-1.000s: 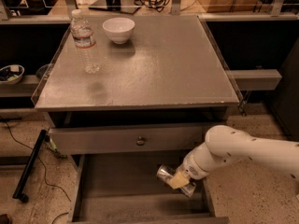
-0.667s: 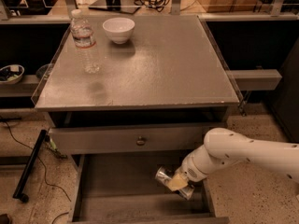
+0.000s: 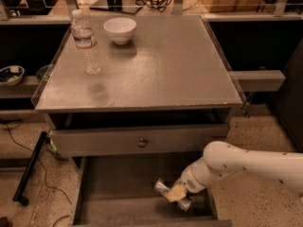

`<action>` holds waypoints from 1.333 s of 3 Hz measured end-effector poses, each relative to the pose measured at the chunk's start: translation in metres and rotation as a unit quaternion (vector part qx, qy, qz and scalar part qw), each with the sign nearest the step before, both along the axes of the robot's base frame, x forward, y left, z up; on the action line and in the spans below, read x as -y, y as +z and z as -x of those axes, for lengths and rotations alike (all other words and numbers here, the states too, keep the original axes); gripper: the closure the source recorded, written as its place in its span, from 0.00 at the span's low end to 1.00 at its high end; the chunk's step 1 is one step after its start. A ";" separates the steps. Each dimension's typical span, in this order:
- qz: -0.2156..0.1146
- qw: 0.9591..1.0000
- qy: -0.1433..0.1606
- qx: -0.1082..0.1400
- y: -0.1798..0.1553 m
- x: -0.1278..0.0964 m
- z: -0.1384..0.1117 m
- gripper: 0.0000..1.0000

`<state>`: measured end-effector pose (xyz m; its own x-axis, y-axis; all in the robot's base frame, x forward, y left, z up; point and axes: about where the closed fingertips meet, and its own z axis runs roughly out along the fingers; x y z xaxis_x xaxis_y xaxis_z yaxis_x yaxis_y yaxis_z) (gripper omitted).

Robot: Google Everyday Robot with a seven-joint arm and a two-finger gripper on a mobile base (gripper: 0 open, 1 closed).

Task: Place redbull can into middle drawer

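Observation:
The redbull can, slim and silver, lies tilted low inside the open middle drawer, a wide shallow grey tray pulled out below the closed panel. My gripper reaches into the drawer from the right on a white arm and is shut on the can, whose left end sticks out of the fingers. The can's right end sticks out past the fingers too. I cannot tell if the can touches the drawer floor.
A closed drawer panel with a round brass knob sits above the open drawer. On the cabinet top stand a clear water bottle and a white bowl. A black bar and cables lie on the floor at left.
The gripper with the can has shifted slightly left and down inside the drawer. Nothing else has moved.

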<state>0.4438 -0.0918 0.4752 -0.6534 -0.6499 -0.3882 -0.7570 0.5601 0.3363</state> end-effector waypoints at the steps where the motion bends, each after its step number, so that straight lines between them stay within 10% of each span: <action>1: -0.011 1.000 -0.001 -0.009 -0.014 -0.008 0.002 1.00; 4: -0.035 0.999 -0.013 -0.011 -0.053 -0.037 -0.015 1.00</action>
<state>0.4593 -0.0549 0.4226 -0.6791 -0.6039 -0.4172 -0.7340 0.5546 0.3919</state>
